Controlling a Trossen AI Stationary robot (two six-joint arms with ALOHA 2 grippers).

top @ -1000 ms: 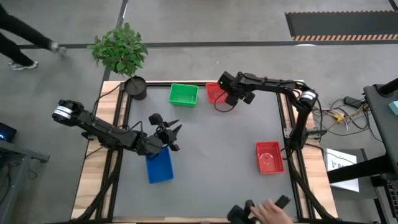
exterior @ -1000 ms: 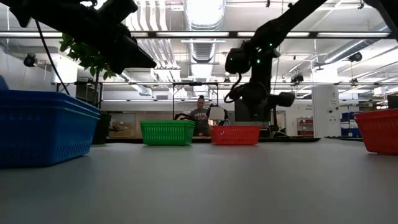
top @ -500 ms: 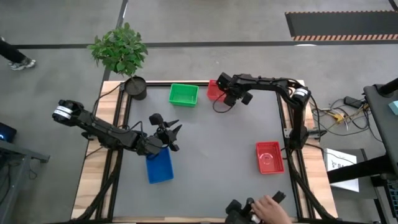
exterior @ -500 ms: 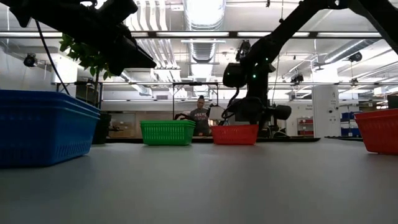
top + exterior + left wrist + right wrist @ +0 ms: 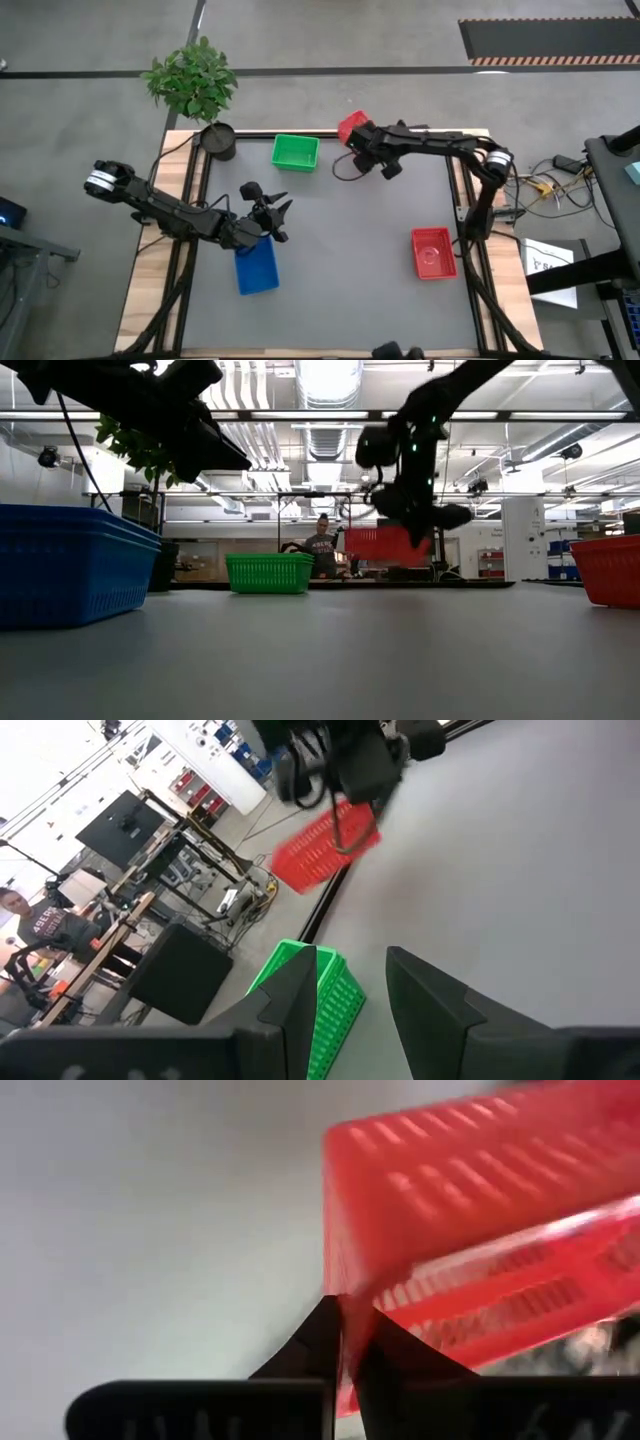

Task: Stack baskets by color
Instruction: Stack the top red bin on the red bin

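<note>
Pinched tight on one wall of a red basket, right gripper fingers, seen in the right wrist view with only the thin plastic between them. Held tilted and clear of the table in the low view, at upper centre of the high view, poking past the table's far edge. Left gripper left of centre in the high view, fingers partly spread with nothing between them, just over the upper end of a blue basket.

Green basket flat at the top edge, left of the lifted red one, a narrow gap between the two. Second red basket at lower right, close against the table's right edge. Wide bare grey surface across the centre and bottom of the high view, between the blue basket and the second red one. Black plant pot on the upper left corner, leafy plant overhanging beyond the table.

No readable brand or label on baskets or arms. Person far off in the room behind, centre of the low view, also at the left edge of the left wrist view with dark shirt lettering too small to read.
</note>
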